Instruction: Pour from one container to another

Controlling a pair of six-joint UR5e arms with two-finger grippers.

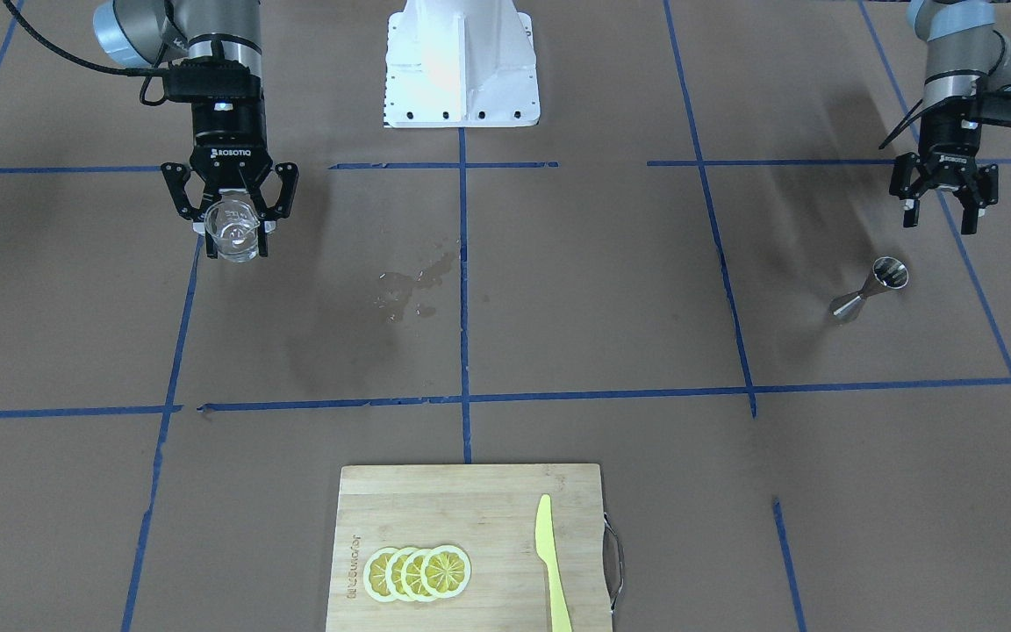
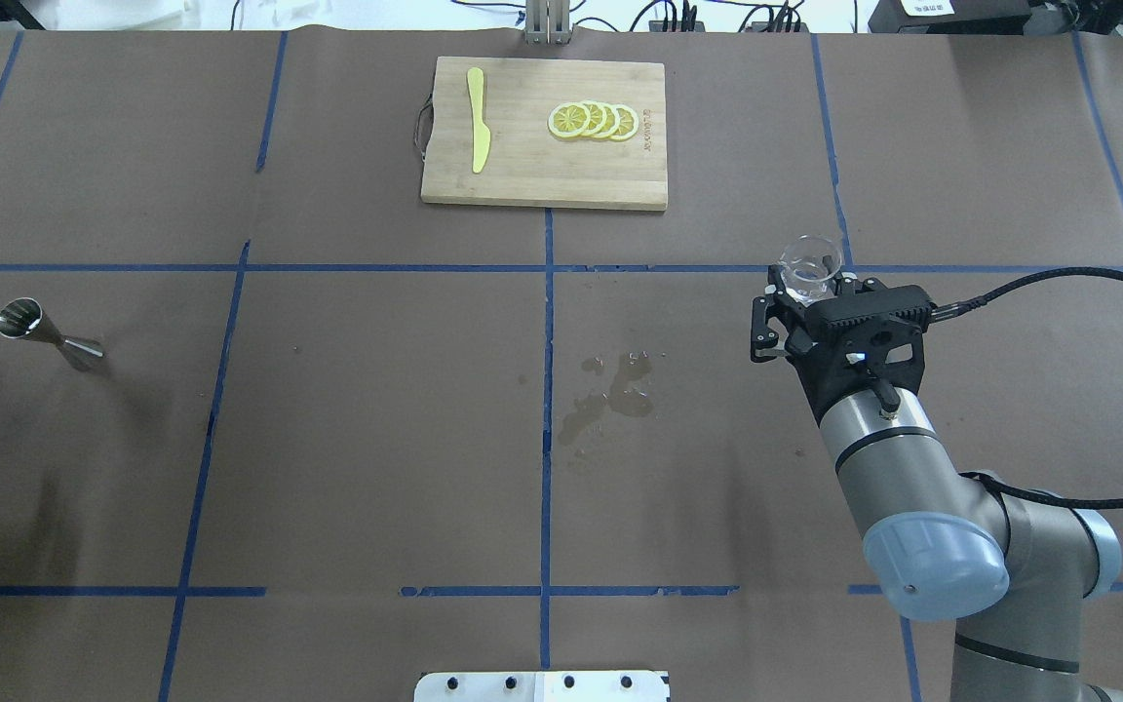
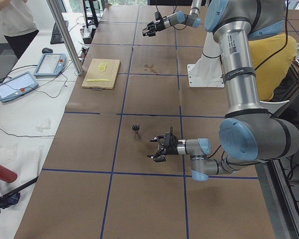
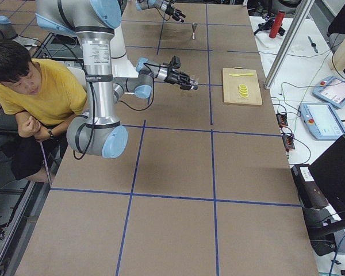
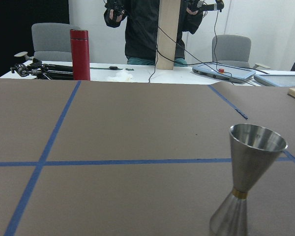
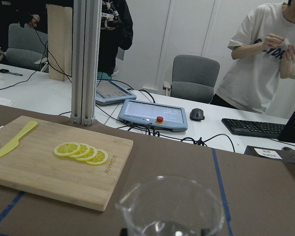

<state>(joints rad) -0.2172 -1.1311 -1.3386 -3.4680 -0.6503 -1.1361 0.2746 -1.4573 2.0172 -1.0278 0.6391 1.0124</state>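
Observation:
The clear glass cup (image 1: 232, 233) hangs upright above the table with my right gripper (image 1: 234, 246) shut on it; its rim and pouring lip fill the bottom of the right wrist view (image 6: 172, 209). The steel jigger (image 1: 870, 288) stands upright on the brown paper, far across the table from the cup. My left gripper (image 1: 938, 224) is open and holds nothing, a short way behind the jigger and apart from it. In the left wrist view the jigger (image 5: 250, 182) stands ahead at lower right. The overhead view shows the cup (image 2: 810, 261) and the jigger (image 2: 45, 330) but not the left gripper.
A bamboo cutting board (image 1: 435, 500) on the operators' side holds lemon slices (image 1: 418, 572) and a yellow knife (image 1: 549, 562). A wet spill (image 1: 409, 285) marks the paper mid-table. The white robot base (image 1: 462, 66) stands behind it. People stand and sit beyond the table's edges.

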